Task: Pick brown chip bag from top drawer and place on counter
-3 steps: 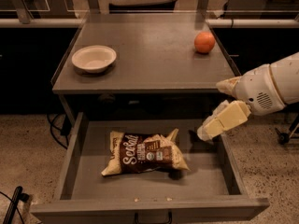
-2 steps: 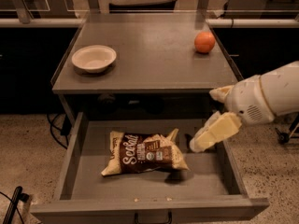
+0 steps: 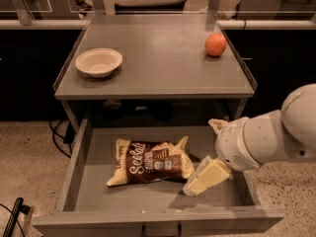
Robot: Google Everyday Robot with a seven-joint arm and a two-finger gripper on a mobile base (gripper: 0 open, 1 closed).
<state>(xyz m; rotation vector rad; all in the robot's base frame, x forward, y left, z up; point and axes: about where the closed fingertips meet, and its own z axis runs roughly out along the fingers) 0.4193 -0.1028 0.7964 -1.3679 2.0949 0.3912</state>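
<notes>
The counter (image 3: 163,58) sits directly above and behind the top drawer (image 3: 98,189), which stands open. The gripper (image 3: 190,187) is low inside the drawer's right half, just beside the bag's right end; its jaws are wide open. The brown chip bag (image 3: 148,164) lies flat at the middle of the drawer floor. Assessment: light, soft, crinkly, slippery film with fragile contents, best pinched gently at the puffed right end. A bowl (image 3: 98,62) and an orange (image 3: 216,44) stand above the drawer.
</notes>
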